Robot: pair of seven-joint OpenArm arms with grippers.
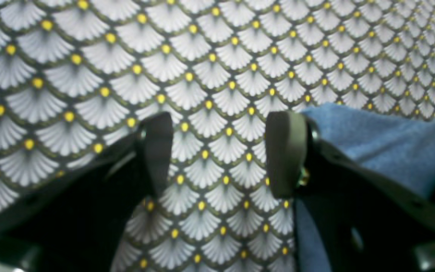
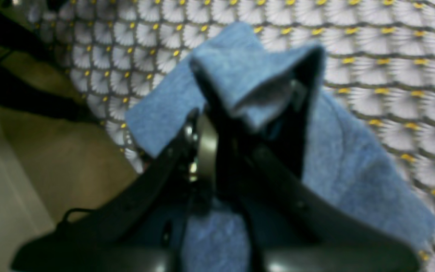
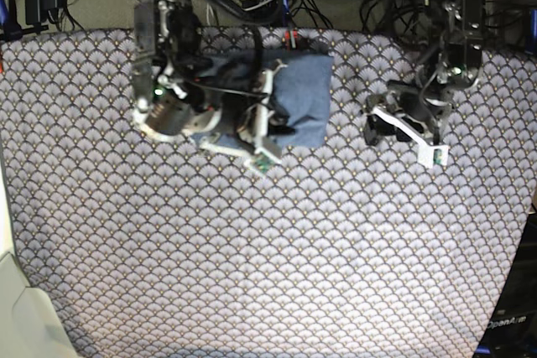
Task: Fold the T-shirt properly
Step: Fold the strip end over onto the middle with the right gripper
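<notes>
Item: slate-blue heathered cotton T-shirt (image 3: 300, 94). Location: far side of the table, left of centre in the base view, lying on the grey fan-patterned table covering with yellow dots (image 3: 268, 241). Condition: already reduced to a compact, roughly rectangular bundle; no lettering visible in any view.

Item: right gripper (image 2: 240, 113), black with a white-trimmed body. Location: over the near-left part of the bundle in the base view. State: jaws pinched together on a doubled flap of the T-shirt; the wrist view shows blue cloth draped over and between the fingers, raised off the covering.

Item: left gripper (image 1: 221, 151), black with dark padded fingers (image 1: 285, 151). Location: to the right of the bundle in the base view, apart from it. State: jaws standing well apart with nothing between them; only patterned covering shows in the gap. An edge of blue cloth lies just beside its right finger in the wrist view; contact cannot be told.

Step in hand, as judged: a late fold, the right gripper carrying a flap across the bundle while the left arm moves empty.

Next move, as judged: lay the flap flat with edges aligned before letting go, without dragging the layers beneath; the left gripper may be needed to steady or square the opposite edge.
</notes>
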